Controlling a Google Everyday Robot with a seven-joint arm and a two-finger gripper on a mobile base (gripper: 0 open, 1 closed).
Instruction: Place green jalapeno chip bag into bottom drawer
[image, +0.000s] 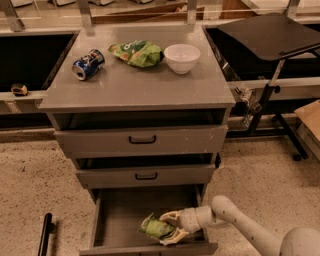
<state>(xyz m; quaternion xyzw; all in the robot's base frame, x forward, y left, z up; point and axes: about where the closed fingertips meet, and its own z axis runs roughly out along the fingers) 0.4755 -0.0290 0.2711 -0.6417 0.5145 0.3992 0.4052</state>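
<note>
1. As we read it, the cream-coloured two-finger pincer sits low inside the open drawer, near its front right corner. Its fingers sit open above and below the crumpled pale-green jalapeno chip bag.
2. Between those fingers, the pale-green jalapeno chip bag lies within the walls of the grey, flat-floored bottom drawer. We cannot tell whether it already rests on the drawer floor or is just above it.
3. Behind the pincer, the pale, rounded robot arm reaches in from the lower right, over the drawer's right wall.
4. Above the open drawer, the mid-width grey drawer front with a black handle and the wider grey drawer front with a black handle both look partly pulled out.
5. On the grey desk top we see a blue soda can lying on its side, a brighter green snack bag and a white round bowl, all well apart from the work below.
6. We judge the task nearly finished: the bag has been carried into the right drawer. What is left is to lift the pincer clear without dragging the bag back out.
</note>
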